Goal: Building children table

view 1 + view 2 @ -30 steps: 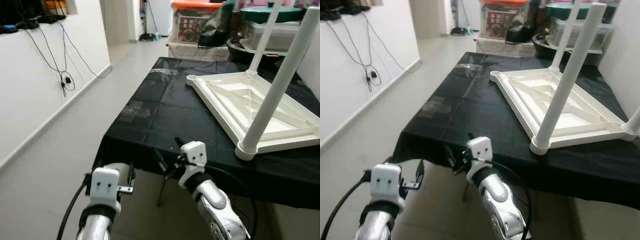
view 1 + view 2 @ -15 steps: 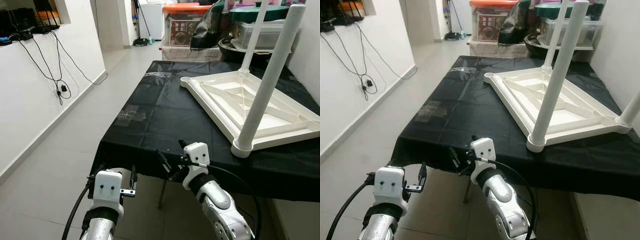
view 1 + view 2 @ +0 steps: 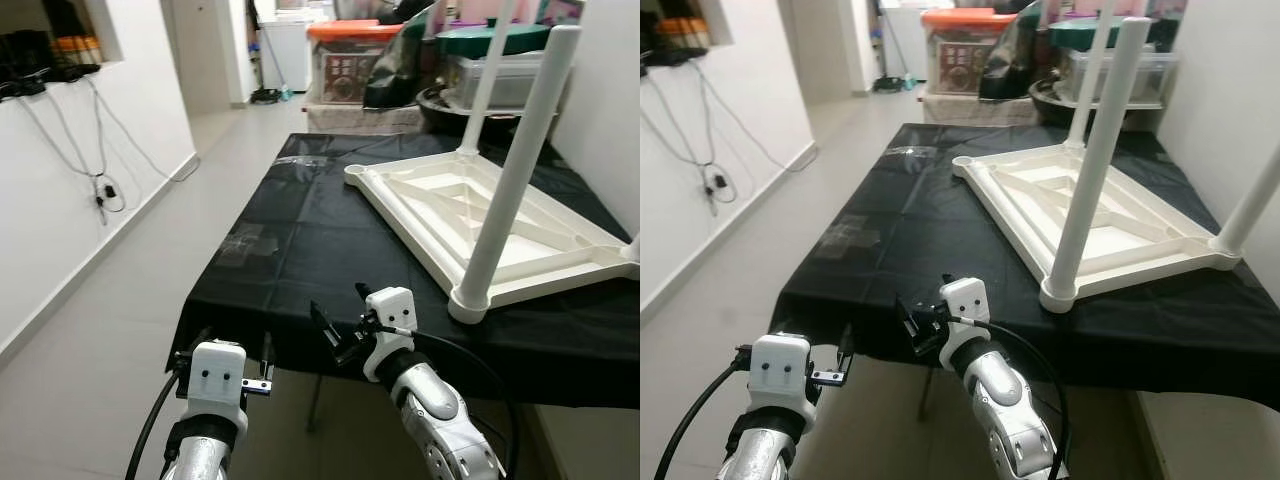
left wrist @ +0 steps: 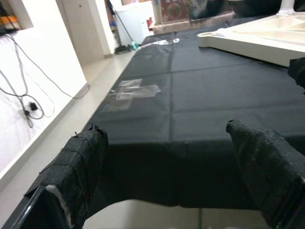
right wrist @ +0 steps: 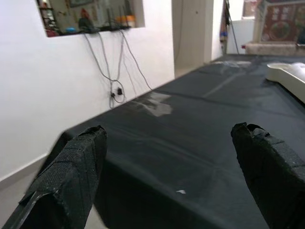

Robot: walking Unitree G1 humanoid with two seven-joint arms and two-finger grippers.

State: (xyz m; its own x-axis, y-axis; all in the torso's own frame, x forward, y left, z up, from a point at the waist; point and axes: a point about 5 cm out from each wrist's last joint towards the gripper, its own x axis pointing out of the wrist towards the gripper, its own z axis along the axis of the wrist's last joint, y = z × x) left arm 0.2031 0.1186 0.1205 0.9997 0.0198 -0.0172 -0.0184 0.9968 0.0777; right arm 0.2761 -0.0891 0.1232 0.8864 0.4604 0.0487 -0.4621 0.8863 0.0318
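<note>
A white children's table (image 3: 440, 205) lies upside down on the right half of a black-clothed table (image 3: 300, 240). One white leg (image 3: 510, 180) stands up from its near corner, a second leg (image 3: 482, 75) from the far corner, and a third leg (image 3: 1252, 200) at the right. My left gripper (image 3: 237, 346) hangs low in front of the cloth's near edge, open and empty. My right gripper (image 3: 335, 338) is just before that edge, left of the near leg, open with nothing between its fingers (image 5: 71, 176). In the left wrist view the white table's rim (image 4: 257, 40) lies far ahead.
Storage boxes (image 3: 350, 60) and dark bags crowd the far end of the table. A white wall with hanging cables (image 3: 100, 180) runs along the left, with open floor (image 3: 130, 280) between it and the table. A clear tape patch (image 3: 245, 240) lies on the cloth.
The whole picture has shifted as the camera moved, bringing the third leg further into the right eye view. Both grippers hold the same low, open pose at the table's near edge.
</note>
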